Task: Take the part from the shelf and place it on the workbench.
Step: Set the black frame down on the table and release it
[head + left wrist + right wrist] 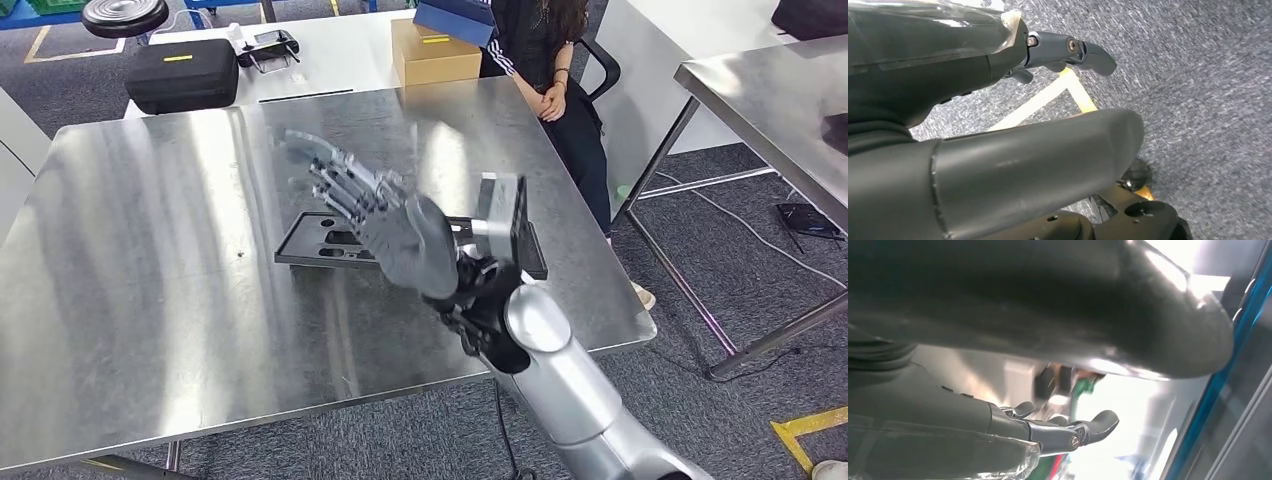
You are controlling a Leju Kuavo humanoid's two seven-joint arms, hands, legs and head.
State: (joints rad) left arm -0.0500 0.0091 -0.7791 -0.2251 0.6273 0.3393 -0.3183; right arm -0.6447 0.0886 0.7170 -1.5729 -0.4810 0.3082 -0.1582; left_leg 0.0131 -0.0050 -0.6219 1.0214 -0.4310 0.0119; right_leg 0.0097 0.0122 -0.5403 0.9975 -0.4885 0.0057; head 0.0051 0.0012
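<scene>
Head view: I see my right hand (385, 215) raised at frame centre above the desk (150, 250), fingers spread, holding nothing.
Part: black flat part (320, 240) lies on the desk, centre frame, partly behind my hand.
Left hand (1068, 50): I see it hanging over carpet, fingers loose, empty.

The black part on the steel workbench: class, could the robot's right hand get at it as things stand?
Probably yes. The right hand hovers open directly above the black part, which lies flat on the workbench with nothing between them.
</scene>
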